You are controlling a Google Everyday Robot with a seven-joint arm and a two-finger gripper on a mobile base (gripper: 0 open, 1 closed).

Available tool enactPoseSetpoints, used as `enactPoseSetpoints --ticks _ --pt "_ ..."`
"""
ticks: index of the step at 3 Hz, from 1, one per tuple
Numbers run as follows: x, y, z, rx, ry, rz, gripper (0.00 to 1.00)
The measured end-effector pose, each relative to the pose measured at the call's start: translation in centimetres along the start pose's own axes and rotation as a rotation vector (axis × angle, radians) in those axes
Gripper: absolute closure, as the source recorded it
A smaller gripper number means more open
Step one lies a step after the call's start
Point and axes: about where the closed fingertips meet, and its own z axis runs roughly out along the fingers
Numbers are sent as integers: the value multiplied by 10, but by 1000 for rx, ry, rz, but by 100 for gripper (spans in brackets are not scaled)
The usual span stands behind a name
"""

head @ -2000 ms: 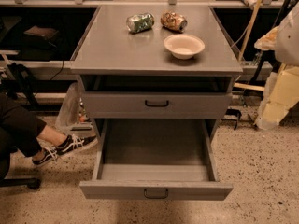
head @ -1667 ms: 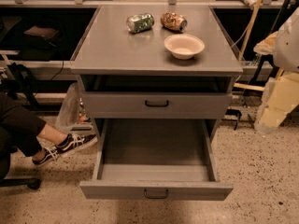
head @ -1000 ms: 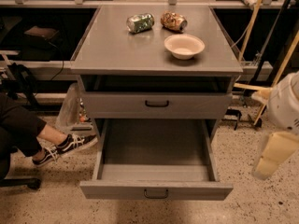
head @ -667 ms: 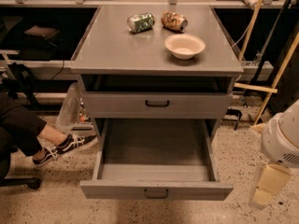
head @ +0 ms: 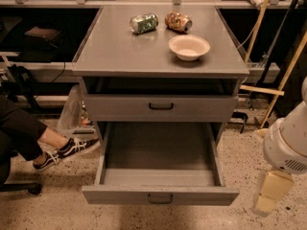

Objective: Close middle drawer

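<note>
End effector: down low at the right edge, the cream end effector point(head: 270, 191) hangs under the arm's rounded white joint point(head: 287, 148), pointing at the speckled floor point(head: 240, 164).
Grip: nothing in its hold that I can see. It is fully open.
Contact: none. It stands off to the side, touching no drawer.
Middle drawer: the middle drawer point(head: 160, 159) is pulled far out toward the camera with its tray bare. Its front panel runs along the bottom of the view, dark loop handle point(head: 159, 199) at centre.
Drawer versus end effector: the panel's right corner is the nearest part, just left of the end effector with a strip of floor between. The handle sits further left, well apart.
Step in hand: this looks like the approach, with the arm alongside the drawer and not yet lined up on its front.
Next move: I'd judge it must swing left across the panel and meet it near centre. Then it pushes straight back so the tray runs in without skewing.
Above: the upper drawer point(head: 160, 108) sits in or nearly so, with a dark gap over it beneath the tabletop point(head: 115, 47).
On the tabletop: green can point(head: 144, 23), crumpled brown can point(head: 178, 21) and pale bowl point(head: 189, 46), all out of the way.
Left side: a seated person's sneaker point(head: 72, 148) rests near the drawer's left wall. It's worth watching, though not in the closing path.
</note>
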Motion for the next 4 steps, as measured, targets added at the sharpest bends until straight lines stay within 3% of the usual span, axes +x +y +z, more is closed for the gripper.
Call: enactPoseSetpoints --ticks 1,2,3,4 --pt "16 14 56 -38 6 -28 0" --pt "44 35 159 -104 27 -50 0" --pt "67 31 246 -111 -4 -40 0" --pt "79 18 317 -100 -80 -12 0"
